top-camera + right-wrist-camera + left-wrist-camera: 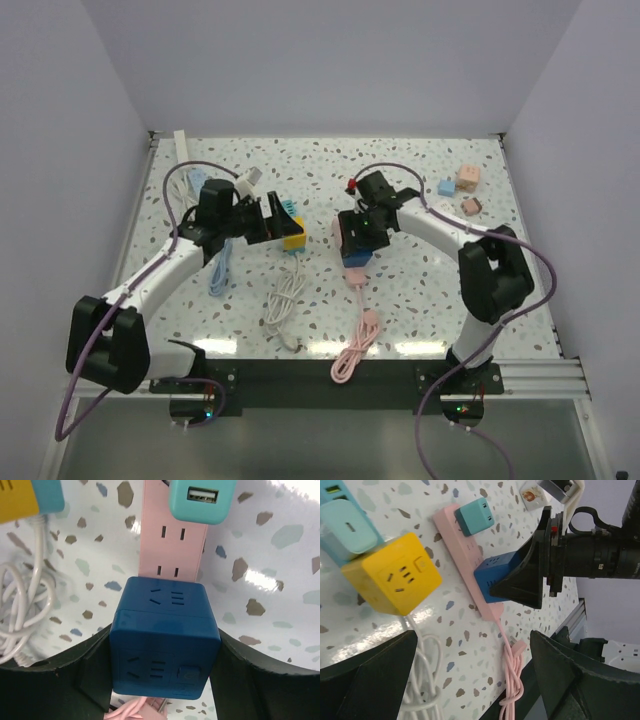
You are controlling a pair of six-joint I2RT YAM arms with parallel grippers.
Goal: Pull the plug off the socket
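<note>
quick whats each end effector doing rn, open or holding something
left end effector: open, holding nothing
right end effector: closed on the blue cube

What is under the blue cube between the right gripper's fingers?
The pink power strip lies under the blue cube, its free sockets showing beyond it towards the teal charger. The cube covers its own prongs and the socket it sits in.

Left tool (272, 222) wide open, right tool (355, 243) in a grip, both arms outstretched.
</note>
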